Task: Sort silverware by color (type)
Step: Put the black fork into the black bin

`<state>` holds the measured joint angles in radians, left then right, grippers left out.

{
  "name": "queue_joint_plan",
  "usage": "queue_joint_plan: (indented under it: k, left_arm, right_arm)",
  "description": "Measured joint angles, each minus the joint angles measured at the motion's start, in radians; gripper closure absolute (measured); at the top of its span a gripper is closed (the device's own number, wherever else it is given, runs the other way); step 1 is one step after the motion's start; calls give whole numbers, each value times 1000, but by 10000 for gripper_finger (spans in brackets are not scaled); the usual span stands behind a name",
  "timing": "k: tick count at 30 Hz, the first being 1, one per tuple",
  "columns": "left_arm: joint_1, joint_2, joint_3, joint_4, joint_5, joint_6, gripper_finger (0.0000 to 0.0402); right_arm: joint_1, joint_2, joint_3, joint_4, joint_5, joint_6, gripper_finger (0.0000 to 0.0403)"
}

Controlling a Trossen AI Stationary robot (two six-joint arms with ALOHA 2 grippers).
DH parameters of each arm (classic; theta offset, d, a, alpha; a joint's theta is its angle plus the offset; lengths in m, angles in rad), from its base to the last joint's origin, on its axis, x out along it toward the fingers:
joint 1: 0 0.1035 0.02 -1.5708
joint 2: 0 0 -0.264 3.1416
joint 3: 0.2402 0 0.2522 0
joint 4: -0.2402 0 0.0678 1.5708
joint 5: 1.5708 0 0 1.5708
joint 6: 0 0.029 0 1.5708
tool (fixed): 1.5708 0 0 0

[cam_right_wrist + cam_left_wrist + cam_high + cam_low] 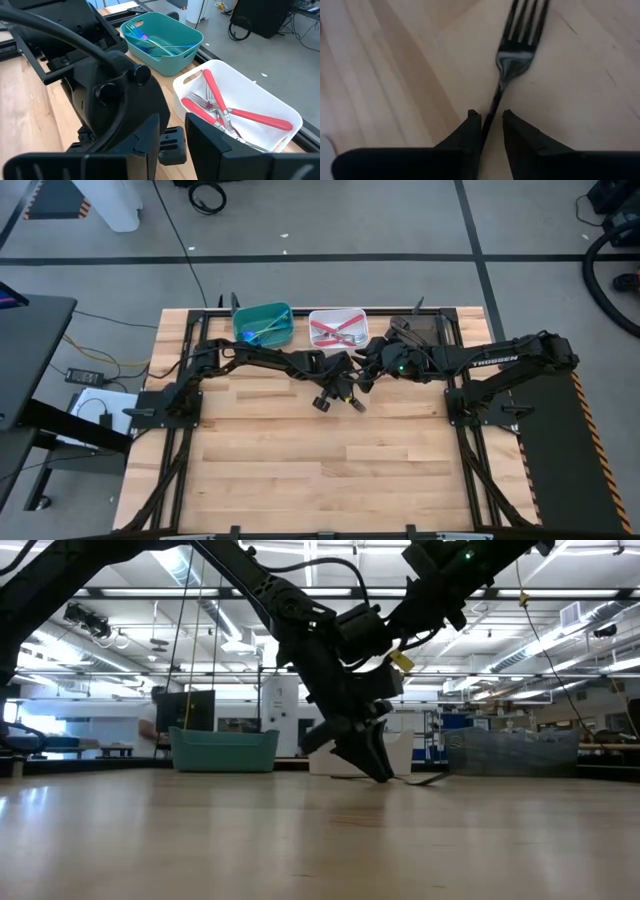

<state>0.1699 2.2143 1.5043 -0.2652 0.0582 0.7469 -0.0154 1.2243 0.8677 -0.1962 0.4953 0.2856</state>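
Observation:
A dark grey-black fork (517,45) lies flat on the wooden table, its tines pointing away from my left gripper (491,122). That gripper slants down at the table's middle (335,395), open, with the fork's thin handle (492,107) running between its fingertips. My right gripper (172,130) hangs open above the table just right of it (368,372), with nothing between its fingers. Blue-teal forks (150,42) lie in the teal bin (263,323). Red-handled forks (235,112) lie in the white bin (338,327). My left gripper's fingers stand on either side of the dark fork's handle (489,120), well short of its free end and along its length. The handle runs close by the inner edge of one finger (472,125); I cannot tell whether they touch. The fork rests on the table.
A grey bin (415,330) stands right of the white bin along the far edge. My left arm's wrist (115,100) fills much of the right wrist view. Bare wood (320,470) stretches toward the near edge.

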Motion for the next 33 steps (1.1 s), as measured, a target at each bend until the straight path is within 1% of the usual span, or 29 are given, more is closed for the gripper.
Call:
queue_joint_plan:
  k: [7, 10, 13, 18, 21, 25, 33]
  left_arm:
    - [10, 4, 0, 33, -23, 5, 321]
    - [25, 27, 4, 64, -21, -5, 321]
    - [40, 71, 10, 53, -9, -8, 321]
    - [57, 87, 15, 35, 5, -12, 323]
    - [56, 86, 15, 34, 8, -8, 339]
    - [45, 77, 20, 28, 25, 0, 387]
    - [18, 70, 81, -77, -7, -2, 400]
  right_arm:
    - [0, 0, 0, 0, 0, -16, 300]
    - [0, 0, 0, 0, 0, -16, 300]
    - [0, 0, 0, 0, 0, -8, 300]
    - [0, 0, 0, 1, 1, -6, 300]
    - [0, 0, 0, 1, 1, -7, 300]
    - [0, 0, 0, -1, 0, -8, 300]
    - [2, 0, 0, -9, 1, -1, 300]
